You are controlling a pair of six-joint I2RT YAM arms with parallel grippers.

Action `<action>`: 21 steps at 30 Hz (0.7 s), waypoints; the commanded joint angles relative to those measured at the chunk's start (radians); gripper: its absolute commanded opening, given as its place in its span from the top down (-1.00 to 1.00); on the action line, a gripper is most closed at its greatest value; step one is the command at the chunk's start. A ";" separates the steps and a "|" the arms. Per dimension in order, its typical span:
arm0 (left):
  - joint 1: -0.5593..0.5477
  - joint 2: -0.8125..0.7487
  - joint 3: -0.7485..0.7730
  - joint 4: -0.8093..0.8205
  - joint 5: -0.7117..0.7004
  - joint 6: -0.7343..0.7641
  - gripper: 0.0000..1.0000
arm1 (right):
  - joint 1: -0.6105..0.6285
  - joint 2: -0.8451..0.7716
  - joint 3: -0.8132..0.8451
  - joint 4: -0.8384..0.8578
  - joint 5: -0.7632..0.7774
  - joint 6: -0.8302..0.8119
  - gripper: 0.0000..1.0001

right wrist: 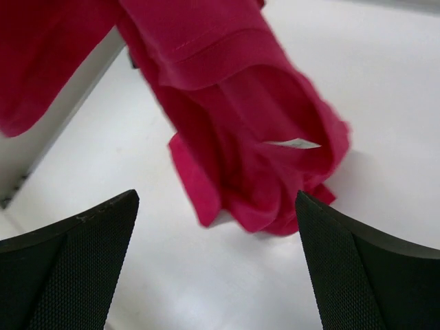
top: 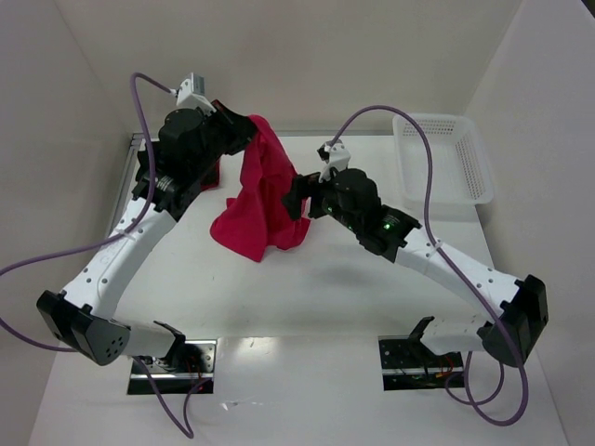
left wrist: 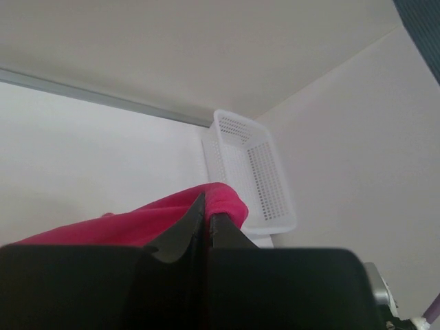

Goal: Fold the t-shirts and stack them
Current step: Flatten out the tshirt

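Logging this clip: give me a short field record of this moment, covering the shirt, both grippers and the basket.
shirt: crimson-pink t-shirt, unfolded, hanging bunched over the table; whether it touches the table is unclear
left gripper: shut on the t-shirt's upper edge, holding it up
right gripper: open, facing the hanging cloth, holding nothing
basket: white basket at the table's far right corner
fold: not yet done

Far centre: crimson-pink cloth t-shirt (top: 260,195) hangs as a curtain, its lower end bunched on the white table (top: 307,297).
Far right corner: white perforated plastic basket (top: 442,158) blocks it.
Near middle: open tabletop, free passage.
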 commanded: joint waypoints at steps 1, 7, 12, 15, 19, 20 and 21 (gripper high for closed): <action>-0.004 0.005 0.055 0.092 0.036 -0.097 1.00 | 0.042 0.073 0.044 0.100 0.249 -0.149 -1.00; -0.004 -0.026 0.000 0.115 0.017 -0.121 1.00 | 0.042 0.098 0.044 0.255 0.205 -0.111 -1.00; -0.004 -0.035 -0.033 0.126 0.007 -0.130 1.00 | 0.042 0.155 0.085 0.307 0.088 -0.025 -0.94; 0.006 -0.044 -0.045 0.126 0.007 -0.139 1.00 | 0.042 0.188 0.096 0.361 0.057 0.009 -0.94; 0.015 -0.053 -0.054 0.136 0.007 -0.140 1.00 | 0.042 0.230 0.150 0.361 0.023 0.046 -0.91; 0.015 -0.053 -0.054 0.136 0.007 -0.140 1.00 | 0.042 0.242 0.150 0.361 0.023 0.046 -0.88; 0.015 -0.062 -0.063 0.136 0.007 -0.149 1.00 | 0.042 0.257 0.150 0.370 0.039 0.046 -0.83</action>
